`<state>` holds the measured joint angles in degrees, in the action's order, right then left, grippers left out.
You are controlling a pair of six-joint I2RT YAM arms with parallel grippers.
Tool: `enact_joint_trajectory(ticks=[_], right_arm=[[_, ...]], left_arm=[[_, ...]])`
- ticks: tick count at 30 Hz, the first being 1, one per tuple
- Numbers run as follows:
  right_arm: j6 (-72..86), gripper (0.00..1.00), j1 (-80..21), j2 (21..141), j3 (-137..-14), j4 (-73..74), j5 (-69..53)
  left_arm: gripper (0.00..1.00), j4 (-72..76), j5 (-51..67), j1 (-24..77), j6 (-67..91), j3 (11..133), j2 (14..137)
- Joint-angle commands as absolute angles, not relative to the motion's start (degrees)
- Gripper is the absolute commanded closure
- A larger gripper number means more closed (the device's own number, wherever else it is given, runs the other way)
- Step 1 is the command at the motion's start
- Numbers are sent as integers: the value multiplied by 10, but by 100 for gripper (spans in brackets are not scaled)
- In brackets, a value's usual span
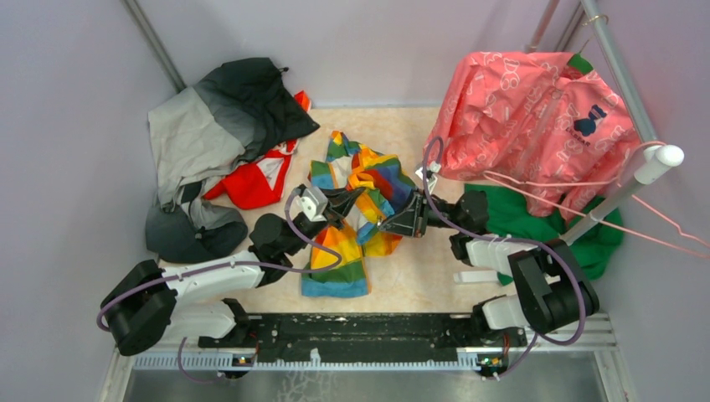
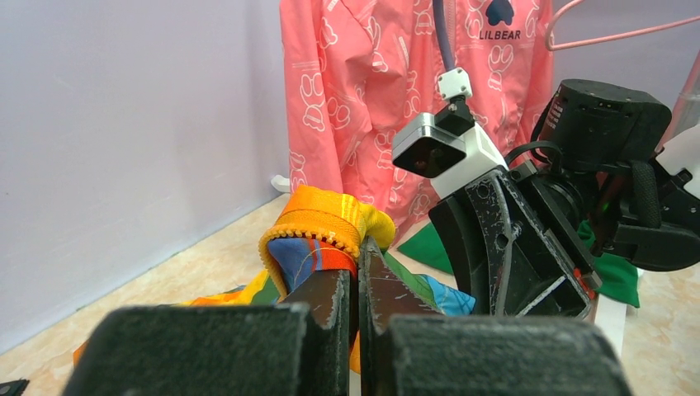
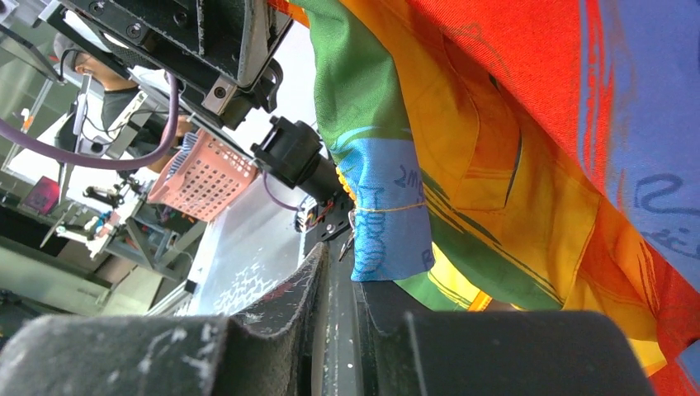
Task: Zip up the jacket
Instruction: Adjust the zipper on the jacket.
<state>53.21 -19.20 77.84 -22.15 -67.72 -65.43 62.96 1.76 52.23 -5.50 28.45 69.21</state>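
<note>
The rainbow-striped jacket (image 1: 345, 255) lies crumpled at the middle of the table, with part of it lifted between the two arms. My left gripper (image 1: 357, 201) is shut on a fold of the jacket (image 2: 318, 219). The orange zipper teeth (image 2: 309, 233) curl over that fold just past the fingertips of my left gripper (image 2: 359, 247). My right gripper (image 1: 390, 224) reaches in from the right, close below the hanging jacket (image 3: 495, 124). In the right wrist view my right gripper (image 3: 342, 264) has its jaws a narrow slit apart with nothing between them. A small metal zipper pull (image 3: 350, 239) dangles at a blue hem just beyond the tips.
A grey-and-black jacket (image 1: 218, 126) and a red garment (image 1: 255, 180) lie at the back left. A pink patterned garment (image 1: 536, 109) hangs at the back right over a green cloth (image 1: 536, 222). A rack pole (image 1: 636, 180) and pink hanger wire (image 1: 661, 222) stand at the right.
</note>
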Motion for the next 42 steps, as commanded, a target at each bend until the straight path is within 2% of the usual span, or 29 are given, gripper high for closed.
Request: enact_joint_trajectory(ticks=[1, 9, 26, 29, 33, 42], right_arm=[[535, 84, -188, 771, -235, -716, -638], [502, 82, -188, 769, -235, -666, -615], [506, 80, -181, 775, -218, -700, -588], [505, 84, -181, 776, -216, -700, -586], [503, 100, -178, 775, -220, -692, -595], [460, 100, -165, 766, -245, -605, -703]], left_arm=[[100, 656, 22, 519, -42, 288, 686], [100, 665, 20, 519, -34, 285, 687], [100, 673, 17, 519, -22, 281, 686], [100, 673, 16, 519, -21, 281, 686], [100, 672, 10, 519, -26, 279, 684], [100, 640, 13, 497, -60, 271, 668]])
